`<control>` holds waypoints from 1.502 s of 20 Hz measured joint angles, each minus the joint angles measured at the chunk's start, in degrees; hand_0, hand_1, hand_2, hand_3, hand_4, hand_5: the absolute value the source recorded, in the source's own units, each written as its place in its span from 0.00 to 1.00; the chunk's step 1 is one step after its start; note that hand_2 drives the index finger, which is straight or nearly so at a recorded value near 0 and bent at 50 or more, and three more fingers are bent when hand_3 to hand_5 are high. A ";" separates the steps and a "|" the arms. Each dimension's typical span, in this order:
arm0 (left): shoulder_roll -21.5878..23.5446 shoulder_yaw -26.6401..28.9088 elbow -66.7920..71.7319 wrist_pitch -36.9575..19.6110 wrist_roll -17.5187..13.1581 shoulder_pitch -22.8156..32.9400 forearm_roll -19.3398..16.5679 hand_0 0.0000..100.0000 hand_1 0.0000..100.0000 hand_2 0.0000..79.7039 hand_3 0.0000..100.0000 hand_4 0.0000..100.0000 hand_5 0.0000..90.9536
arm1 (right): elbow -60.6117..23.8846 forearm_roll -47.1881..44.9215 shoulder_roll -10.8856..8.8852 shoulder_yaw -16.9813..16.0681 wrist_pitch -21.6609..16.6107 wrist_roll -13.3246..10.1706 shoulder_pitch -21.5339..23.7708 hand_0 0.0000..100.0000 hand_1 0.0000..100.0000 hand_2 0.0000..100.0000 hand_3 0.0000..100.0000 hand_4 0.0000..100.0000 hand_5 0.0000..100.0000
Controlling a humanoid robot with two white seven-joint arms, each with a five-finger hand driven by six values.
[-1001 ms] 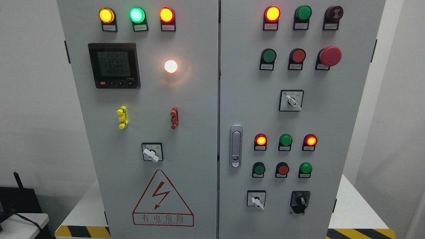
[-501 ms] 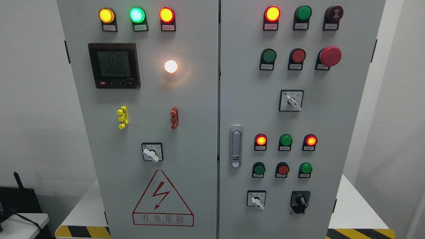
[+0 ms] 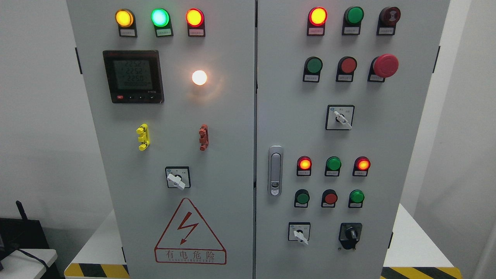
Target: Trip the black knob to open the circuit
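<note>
A grey electrical cabinet (image 3: 232, 116) with two doors fills the head view. The black knob (image 3: 350, 233) sits on a black plate at the lower right of the right door, its pointer turned slightly left of upright. Neither of my hands nor arms shows in the view.
White-handled selector switches sit on the right door (image 3: 299, 233) (image 3: 340, 117) and on the left door (image 3: 177, 178). A red mushroom stop button (image 3: 385, 65), lit indicator lamps, a door latch (image 3: 275, 170) and a digital meter (image 3: 133, 76) are on the panel. The cabinet stands on a white platform with hazard stripes (image 3: 418, 272).
Only the digits on the meter display have changed. Nothing else has moved.
</note>
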 measured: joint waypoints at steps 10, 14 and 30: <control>0.00 0.00 0.00 0.00 0.00 0.00 0.00 0.12 0.39 0.00 0.00 0.00 0.00 | -8.28 0.04 -0.44 0.00 -16.78 -2.72 10.02 0.32 0.54 0.18 0.40 0.39 0.39; 0.00 0.00 0.00 0.00 0.00 0.00 0.00 0.12 0.39 0.00 0.00 0.00 0.00 | -13.17 0.19 -0.53 0.00 -22.93 -4.26 15.34 0.33 0.59 0.25 0.57 0.56 0.59; 0.01 0.00 0.00 0.00 0.00 0.00 0.00 0.12 0.39 0.00 0.00 0.00 0.00 | -36.93 0.46 -0.70 0.00 -39.91 -10.34 31.91 0.38 0.56 0.36 0.76 0.78 0.90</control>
